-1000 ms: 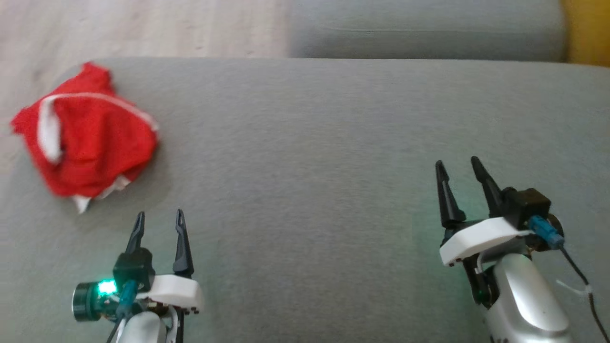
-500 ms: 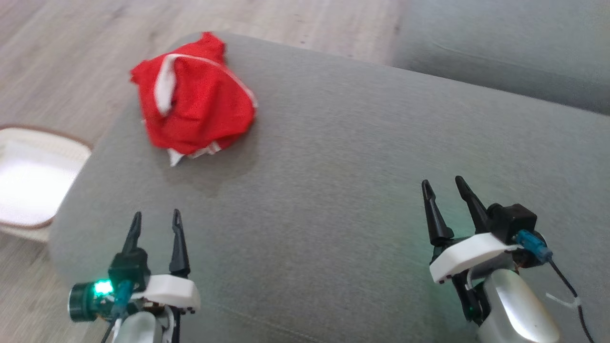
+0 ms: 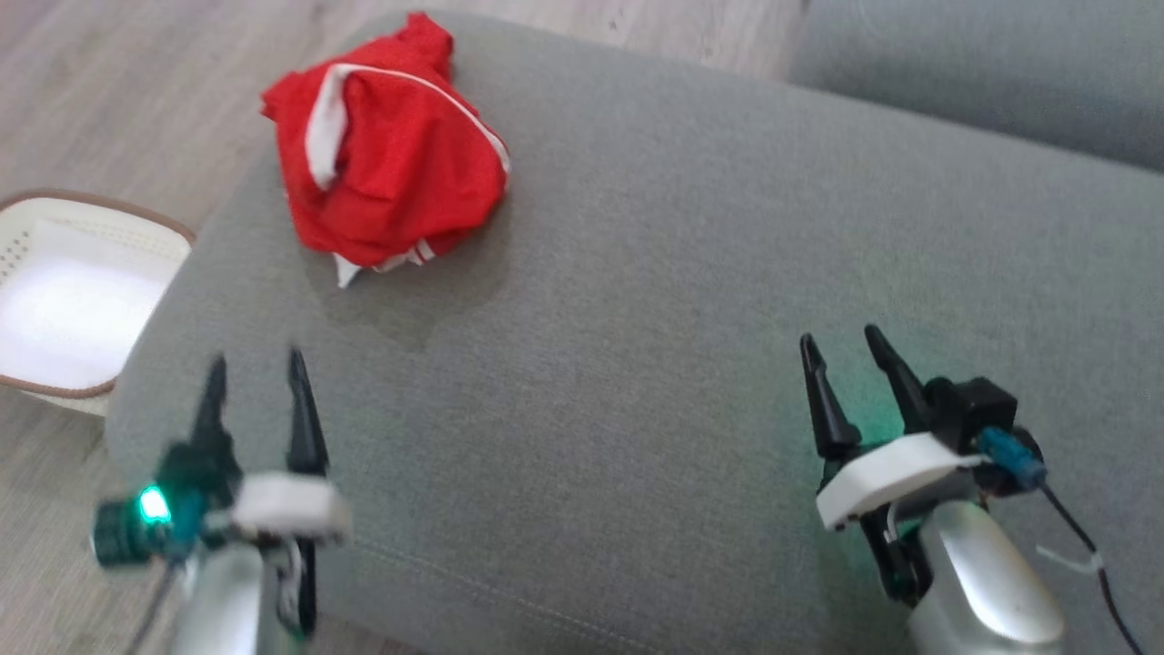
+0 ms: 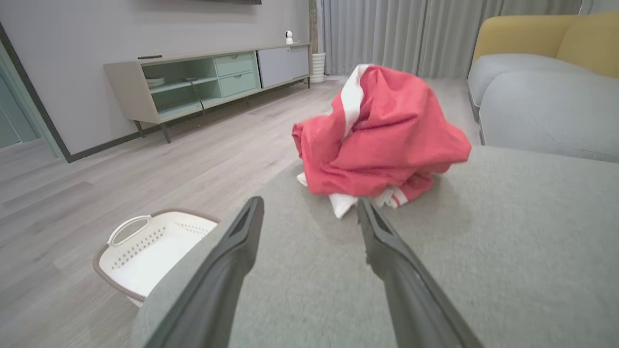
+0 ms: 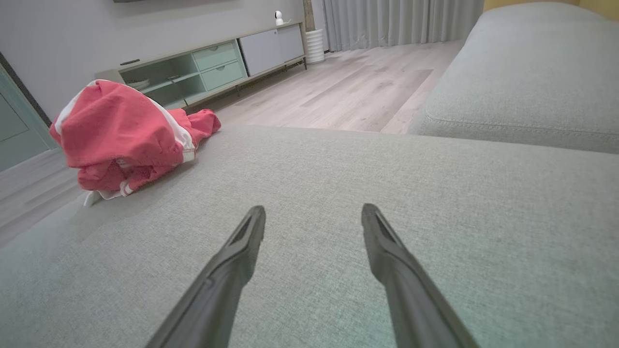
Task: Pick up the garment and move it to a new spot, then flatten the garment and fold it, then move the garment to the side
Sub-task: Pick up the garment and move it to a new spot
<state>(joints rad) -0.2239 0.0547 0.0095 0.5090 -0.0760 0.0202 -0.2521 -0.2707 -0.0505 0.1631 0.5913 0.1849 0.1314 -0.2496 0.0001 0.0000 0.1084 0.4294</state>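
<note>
Left gripper leftward, over grey cushion

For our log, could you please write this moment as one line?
garment: crumpled on cushion; left claw: open, empty; right claw: open, empty

One red garment lies in the upper left of the head view. There are two grippers, the left gripper at lower left and the right gripper at lower right, each with two dark fingers, four in all. One white basket sits at the left edge. There are two grey cushions: a large cushion across the middle and a second cushion at upper right. One low cabinet stands in the upper left of the left wrist view, with what look like two drawers.
</note>
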